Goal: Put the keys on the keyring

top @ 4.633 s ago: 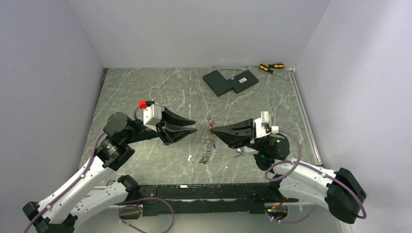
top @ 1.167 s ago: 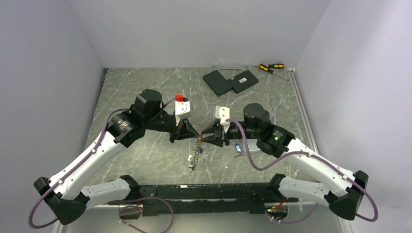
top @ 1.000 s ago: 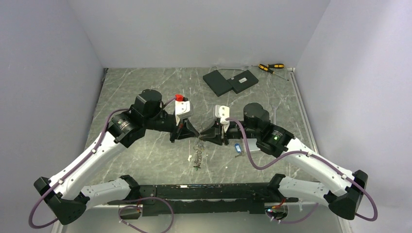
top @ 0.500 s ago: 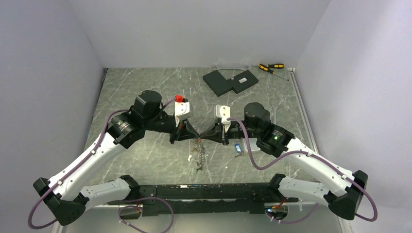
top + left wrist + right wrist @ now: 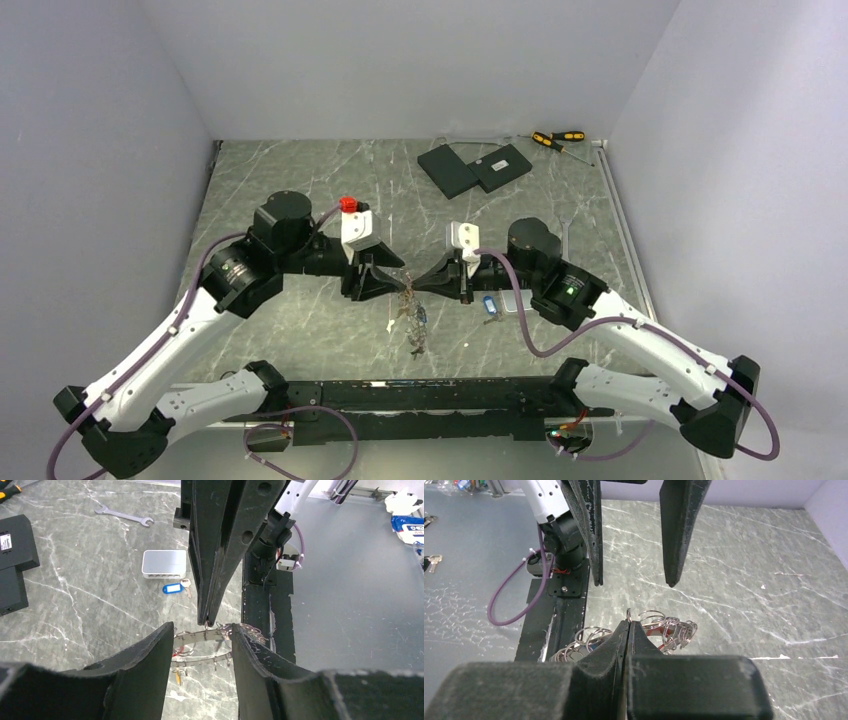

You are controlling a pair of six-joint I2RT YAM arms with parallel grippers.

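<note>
Your left gripper (image 5: pixel 201 630) has its 2 jaws parted, empty, tips either side of the keyring (image 5: pixel 413 312). The ring hangs mid-table, its grey keys trailing toward the near edge. Your right gripper (image 5: pixel 628 622) is pinched tight on the ring's wire. Further right, 1 blue-tagged key (image 5: pixel 490 305) lies on the table (image 5: pixel 300 180) beside a pale box (image 5: pixel 164 563).
</note>
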